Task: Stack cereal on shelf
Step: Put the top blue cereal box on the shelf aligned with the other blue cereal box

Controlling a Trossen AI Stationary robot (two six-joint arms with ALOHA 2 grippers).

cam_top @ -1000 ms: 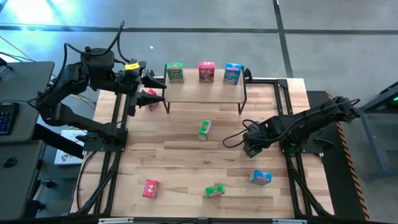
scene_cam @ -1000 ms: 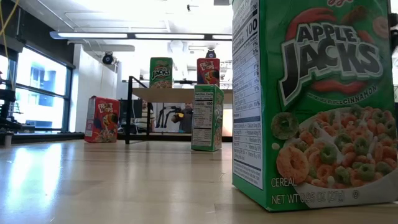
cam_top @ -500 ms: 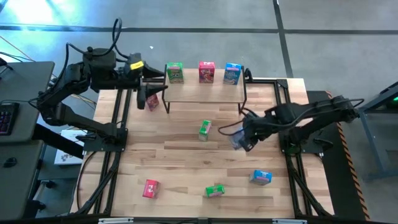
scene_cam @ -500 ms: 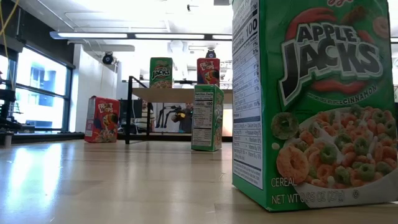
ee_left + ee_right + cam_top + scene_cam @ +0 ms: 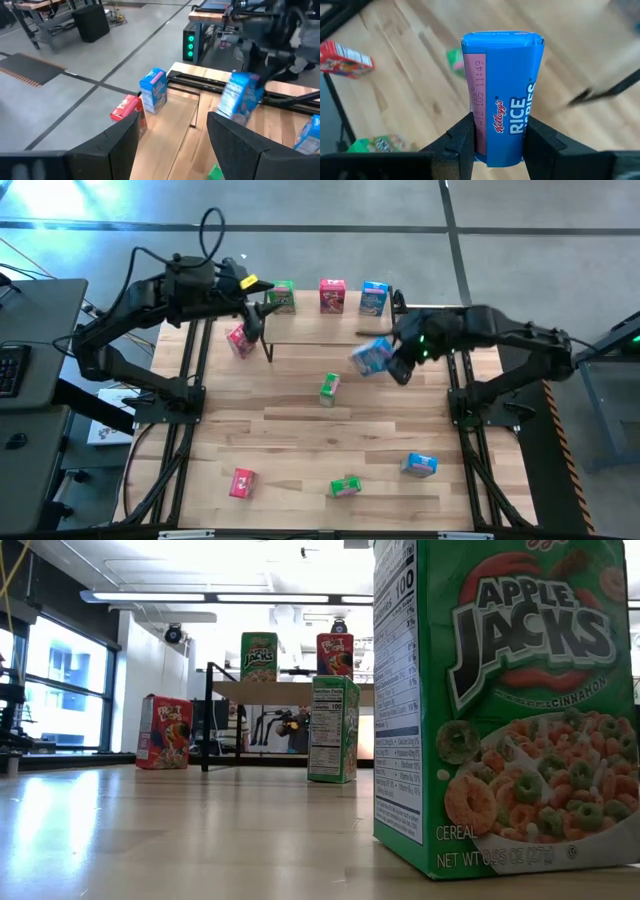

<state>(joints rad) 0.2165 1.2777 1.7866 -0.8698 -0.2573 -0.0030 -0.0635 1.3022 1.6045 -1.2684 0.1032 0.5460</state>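
Observation:
The shelf [image 5: 330, 320] stands at the table's far side with a green [image 5: 281, 295], a red [image 5: 332, 294] and a blue cereal box [image 5: 374, 298] upright on its top board. My right gripper [image 5: 392, 362] is shut on another blue box [image 5: 372, 357], in the air before the shelf's right end; the left wrist view shows this box [image 5: 242, 97] too. My left gripper [image 5: 262, 320] is open and empty at the shelf's left end [image 5: 172, 120]. A red box [image 5: 238, 340] stands on the table below it, beside the shelf's left leg. My right gripper pinches the blue box between its two fingers near one end [image 5: 481, 142]. The rest of the box reaches out past the fingertips [image 5: 465, 135]. The fingers slant down from the table's right side. The box is tilted and lifted clear of the table.
Loose boxes stand or lie on the table: green at the middle [image 5: 329, 388], red at near left [image 5: 242, 482], green at the near edge [image 5: 346, 486], blue at near right [image 5: 420, 465]. The near green one fills the low view's foreground [image 5: 500, 710]. Black frame rails [image 5: 185, 430] run along both sides.
My right gripper has risen from the table's right middle and gone toward the shelf, turning as it went; the blue box has come up with it, clear of the table. My left gripper has turned and shifted toward the table's far side, to the shelf's left end, staying open.

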